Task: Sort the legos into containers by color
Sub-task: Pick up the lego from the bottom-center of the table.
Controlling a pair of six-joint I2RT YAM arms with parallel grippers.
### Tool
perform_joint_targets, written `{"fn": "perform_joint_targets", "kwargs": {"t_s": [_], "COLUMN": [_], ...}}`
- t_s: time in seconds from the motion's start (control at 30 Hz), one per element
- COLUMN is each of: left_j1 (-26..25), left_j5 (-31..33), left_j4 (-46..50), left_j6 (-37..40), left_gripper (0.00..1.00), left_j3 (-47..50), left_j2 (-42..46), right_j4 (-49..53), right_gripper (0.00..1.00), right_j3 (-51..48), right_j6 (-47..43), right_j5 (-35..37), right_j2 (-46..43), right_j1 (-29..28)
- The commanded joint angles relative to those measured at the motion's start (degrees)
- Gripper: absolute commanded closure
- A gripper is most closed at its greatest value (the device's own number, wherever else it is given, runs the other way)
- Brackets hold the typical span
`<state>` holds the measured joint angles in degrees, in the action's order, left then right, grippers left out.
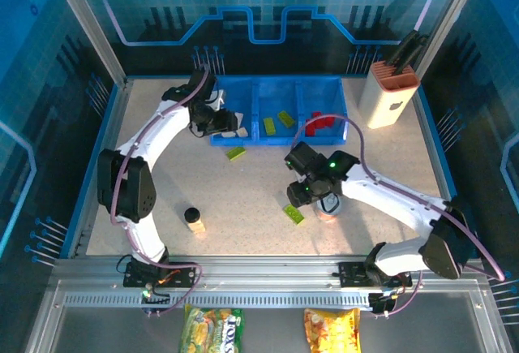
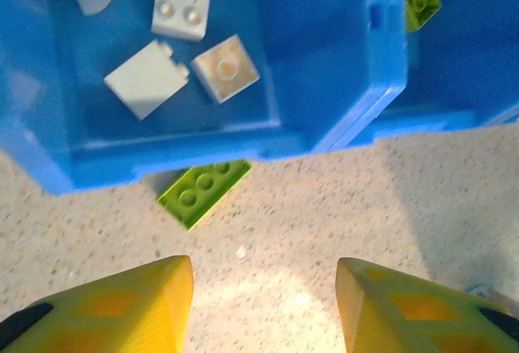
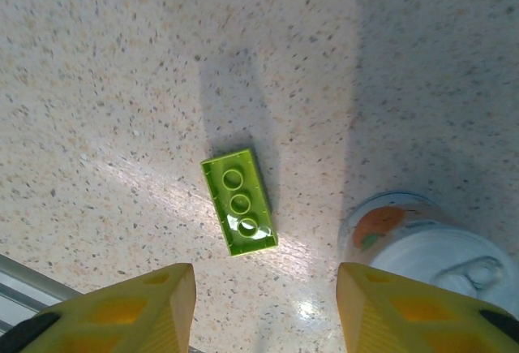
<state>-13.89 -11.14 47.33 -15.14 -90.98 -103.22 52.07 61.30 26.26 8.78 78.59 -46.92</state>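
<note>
Two grippers were spread, pinching nothing: my left gripper at lower frame, under the blue tray, a green lego against its wall; my right gripper below a second green lego, mid-frame. I couldn't read the snack bag lettering.

The left arm and the right arm had glossy white shells with black joint housings. A mauve cable looped along each. A green light glowed on the right wrist. The left claw and right claw bore yellow wedge fingers, black-trimmed.
</note>
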Motion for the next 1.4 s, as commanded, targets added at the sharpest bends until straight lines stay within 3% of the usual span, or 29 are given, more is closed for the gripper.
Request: {"fn": "perform_joint_targets", "kwargs": {"t_s": [0.0,0.13,0.37,0.6,1.0,1.37], "left_j1": [1.5,3.6,6.1,6.7,6.8,6.8], "left_j5": [1.4,1.3,2.5,3.4,3.4,3.6], "left_j4": [5.0,4.3,-7.1,-9.9,-10.2,-10.8], "left_j6": [2.8,4.4,5.7,6.8,6.9,6.9], "left_gripper": [0.49,0.48,0.48,0.49,0.49,0.49], "left_j3": [1.7,5.3,17.2,19.1,19.8,19.7], "left_j2": [4.3,8.0,14.7,15.9,16.4,17.1], "right_j4": [-2.2,-4.9,-7.8,-9.3,-8.4,-6.1], "right_gripper": [0.49,0.49,0.46,0.46,0.59,0.67], "right_j3": [-1.3,-2.1,-3.1,-3.8,-2.9,-2.1], "right_j6": [-1.4,-1.8,-2.1,-2.8,-3.4,-1.7], "right_j5": [-0.6,-1.2,-0.3,-0.4,0.8,1.7], "right_j2": [3.4,8.2,15.2,20.2,22.9,18.6], "right_j1": [-2.2,-3.6,-4.9,-5.0,-5.5,-6.2]}}
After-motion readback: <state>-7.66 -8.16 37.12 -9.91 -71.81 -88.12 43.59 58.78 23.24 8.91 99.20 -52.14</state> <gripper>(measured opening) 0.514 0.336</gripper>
